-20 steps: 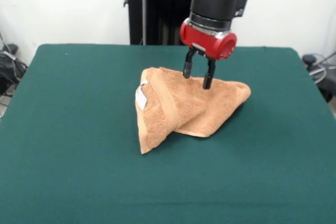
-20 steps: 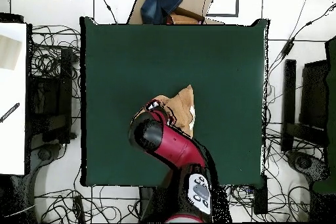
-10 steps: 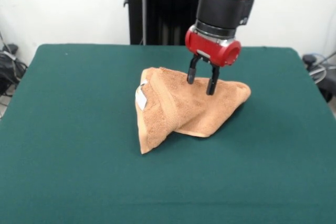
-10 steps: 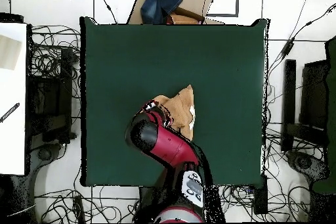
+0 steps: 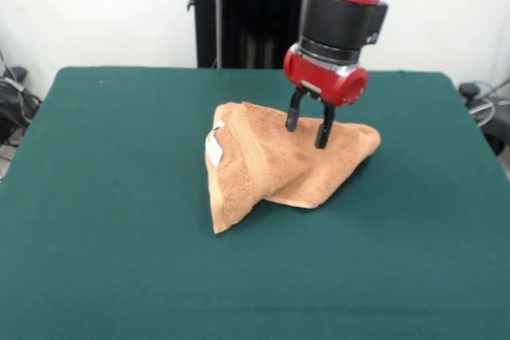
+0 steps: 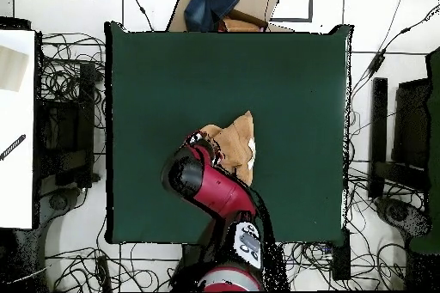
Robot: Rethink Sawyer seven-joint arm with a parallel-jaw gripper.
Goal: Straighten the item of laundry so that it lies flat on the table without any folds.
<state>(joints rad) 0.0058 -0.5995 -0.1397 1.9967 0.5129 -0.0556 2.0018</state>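
front: towel (image 5: 279, 161) is seen bunched up mid-table (image 5: 119, 197), gripper (image 5: 307, 127) parted over its right half, nothing held, cloth right under the tips | overhead: towel (image 6: 236, 142) is half hidden by arm

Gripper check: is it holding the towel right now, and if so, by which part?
Nothing is held. The gripper is open, fingers spread over the upper fold of the towel, which lies crumpled on the table.

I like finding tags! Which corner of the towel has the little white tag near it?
The pointed corner of the towel at the front view's left: the white label sits on that folded edge. The right corner, beyond the tool, shows none.
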